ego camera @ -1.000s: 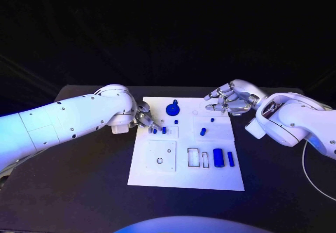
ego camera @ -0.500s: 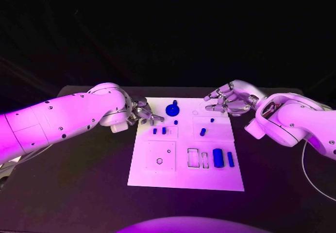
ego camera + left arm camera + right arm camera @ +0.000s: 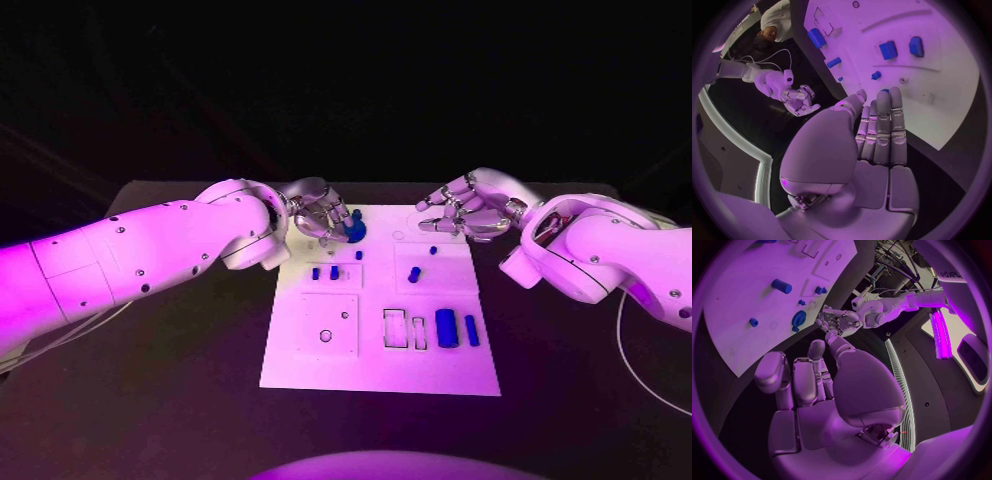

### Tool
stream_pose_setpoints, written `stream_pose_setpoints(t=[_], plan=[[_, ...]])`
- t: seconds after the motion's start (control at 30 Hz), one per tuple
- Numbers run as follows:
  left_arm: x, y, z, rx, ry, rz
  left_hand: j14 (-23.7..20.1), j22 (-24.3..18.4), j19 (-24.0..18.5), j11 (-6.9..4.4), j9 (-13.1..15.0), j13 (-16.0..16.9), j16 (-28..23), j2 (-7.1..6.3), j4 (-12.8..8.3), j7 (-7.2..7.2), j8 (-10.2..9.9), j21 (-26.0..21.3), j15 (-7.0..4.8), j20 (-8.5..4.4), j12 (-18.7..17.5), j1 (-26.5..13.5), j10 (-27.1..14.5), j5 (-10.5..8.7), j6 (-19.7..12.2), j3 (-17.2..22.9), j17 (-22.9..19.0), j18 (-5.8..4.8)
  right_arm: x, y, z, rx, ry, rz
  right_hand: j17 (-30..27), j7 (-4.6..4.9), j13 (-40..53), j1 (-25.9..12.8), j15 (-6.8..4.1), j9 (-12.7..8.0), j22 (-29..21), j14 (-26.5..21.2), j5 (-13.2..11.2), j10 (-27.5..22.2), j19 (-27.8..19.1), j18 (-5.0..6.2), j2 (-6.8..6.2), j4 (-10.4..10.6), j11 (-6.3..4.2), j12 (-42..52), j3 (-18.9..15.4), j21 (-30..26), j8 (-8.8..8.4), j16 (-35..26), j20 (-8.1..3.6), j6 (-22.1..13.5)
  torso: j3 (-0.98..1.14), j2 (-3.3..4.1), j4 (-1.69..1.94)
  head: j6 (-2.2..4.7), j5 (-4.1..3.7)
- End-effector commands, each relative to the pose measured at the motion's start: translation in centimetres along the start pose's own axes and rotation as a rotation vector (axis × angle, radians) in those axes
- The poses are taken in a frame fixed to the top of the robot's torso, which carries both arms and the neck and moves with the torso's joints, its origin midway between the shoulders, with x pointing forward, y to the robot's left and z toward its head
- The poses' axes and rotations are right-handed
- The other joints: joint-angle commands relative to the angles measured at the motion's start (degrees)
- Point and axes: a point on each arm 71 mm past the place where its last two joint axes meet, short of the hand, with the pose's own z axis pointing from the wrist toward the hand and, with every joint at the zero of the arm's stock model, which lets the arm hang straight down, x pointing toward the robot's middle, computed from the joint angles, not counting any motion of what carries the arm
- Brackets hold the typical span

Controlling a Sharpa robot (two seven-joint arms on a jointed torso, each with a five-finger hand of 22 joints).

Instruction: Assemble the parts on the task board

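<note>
Hovering over the far left corner of the task board [image 3: 378, 375], the left hand [image 3: 320, 221] has its fingers straight and side by side, and it grasps nothing; in the left wrist view the fingertips [image 3: 882, 99] reach past the edge, over the task board. The round blue part [image 3: 355, 229] with a short stem stands on the task board just beside this hand, on the side toward the right arm. The right hand [image 3: 466, 212] hangs at the far right corner of the task board, its fingers half curled and apart, and it is released too, with nothing inside. The task board lies flat in the middle of the black bench [image 3: 159, 400]. Two small blue pegs [image 3: 325, 272] stand side by side on the left half of the task board, nearer to the robot than the round blue part. One more blue peg [image 3: 414, 274] stands tilted on the right half. Two long blue bars [image 3: 457, 327] lie together near the right edge of the task board, beside two narrow slots [image 3: 402, 330]. A square recess [image 3: 330, 323] is on the left half of the task board.
</note>
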Motion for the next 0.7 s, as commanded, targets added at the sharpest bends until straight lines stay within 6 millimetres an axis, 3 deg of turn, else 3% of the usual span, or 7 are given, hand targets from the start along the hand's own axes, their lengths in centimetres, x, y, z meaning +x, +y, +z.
stream_pose_setpoints(t=[0.03, 0.3, 0.43, 0.57, 0.63, 0.7], plan=[[0.3, -1.4, 0.3, 0.181, -0.067, 0.181, 0.94, 0.01, 0.54, 0.02, -2.34, -3.27, -0.96, -0.75, -0.67, -0.34, -2.1, -0.15, 0.0, -0.1, -2.75, 0.42, 1.33, -0.43, 1.79, 0.61, -1.42, 0.33, 0.1, 0.0, 0.0, -0.004, 0.011, 0.0, -0.05, 0.1, -0.06, 0.39, -0.1, 0.04, -0.01, 1.48, 0.33, -0.55, -0.36, 0.85, 0.3, -0.33, 0.02, -0.21, 0.04, -0.23, 0.38, -0.26, -0.12, -0.03, 0.04, -0.01, -0.05, 0.21, -0.18], [1.8, -1.5, 1.4, 0.175, -0.042, 0.361, 4.46, -0.85, 3.45, 0.35, -5.66, -7.85, 0.27, -1.75, 0.26, -0.22, -5.0, -0.56, -0.07, 0.45, -6.27, -2.58, 2.06, -1.19, 4.69, -1.9, -2.38, 0.26, 0.2, 0.1, 0.1, -0.006, 0.014, 0.0, 0.0, 0.1, -0.1, 0.42, -0.1, 0.04, -0.07, 1.5, 0.53, -0.56, -0.37, 0.86, 0.32, -0.34, 0.02, -0.22, 0.07, -0.26, 0.39, -0.24, -0.12, -0.03, 0.07, -0.01, -0.06, 0.45, -0.4], [2.5, -1.5, 2.0, 0.155, -0.02, 0.419, 7.47, -0.83, 7.13, -0.11, -7.09, -9.55, 4.16, -1.57, 0.56, -0.63, -5.99, 0.33, -0.56, 0.0, -6.76, -3.02, 3.65, -1.19, 6.9, -3.35, -1.14, 0.27, 0.2, 0.1, 0.1, -0.006, 0.014, 0.0, 0.01, 0.1, -0.1, 0.43, -0.1, 0.04, -0.06, 1.51, 0.6, -0.56, -0.37, 0.86, 0.33, -0.35, 0.02, -0.21, 0.08, -0.27, 0.39, -0.24, -0.12, -0.04, 0.09, 0.01, 0.0, 0.45, -0.53], [3.1, -1.7, 2.4, 0.138, -0.003, 0.455, 14.43, 0.53, 11.31, -0.65, -8.46, -11.2, 19.39, -1.38, 1.03, -1.07, -7.09, 2.85, -1.07, -0.54, -7.53, -3.14, 5.92, -1.16, 8.88, -3.99, 12.47, 0.2, 0.2, 0.1, 0.1, -0.007, 0.015, 0.0, 0.01, 0.1, -0.1, 0.43, -0.1, 0.04, -0.06, 1.51, 0.6, -0.56, -0.37, 0.86, 0.33, -0.35, 0.02, -0.21, 0.08, -0.27, 0.39, -0.24, -0.12, -0.04, 0.09, 0.0, -0.06, 0.5, -0.53], [3.3, -1.7, 2.6, 0.128, 0.005, 0.466, 16.01, 1.29, 12.39, -0.78, -9.02, -11.9, 24.01, -1.41, 1.28, -1.21, -7.58, 3.9, -1.22, -0.7, -8.06, -3.21, 6.69, -1.16, 9.63, -4.19, 16.76, 0.16, 0.2, 0.1, 0.1, -0.007, 0.015, 0.0, -0.02, 0.11, -0.12, 0.45, -0.1, 0.04, -0.07, 1.5, 0.65, -0.58, -0.37, 0.86, 0.34, -0.35, 0.02, -0.22, 0.1, -0.27, 0.39, -0.27, -0.12, -0.04, 0.1, -0.01, -0.09, 0.46, -0.51], [3.5, -1.7, 2.8, 0.114, 0.014, 0.482, 17.32, 5.92, 14.51, -0.81, -9.75, -12.79, 28.42, -1.49, 1.63, -1.22, -8.27, 8.59, -1.27, -0.8, -8.83, -3.29, 7.42, -1.18, 10.5, -4.49, 20.8, -0.58, 0.2, 0.1, 0.1, -0.007, 0.015, 0.0, -0.07, 0.11, -0.15, 0.48, -0.1, 0.03, -0.09, 1.5, 0.75, -0.6, -0.37, 0.86, 0.36, -0.36, 0.03, -0.25, 0.13, -0.28, 0.4, -0.31, -0.12, -0.04, 0.1, -0.02, -0.05, 0.36, -0.57]])
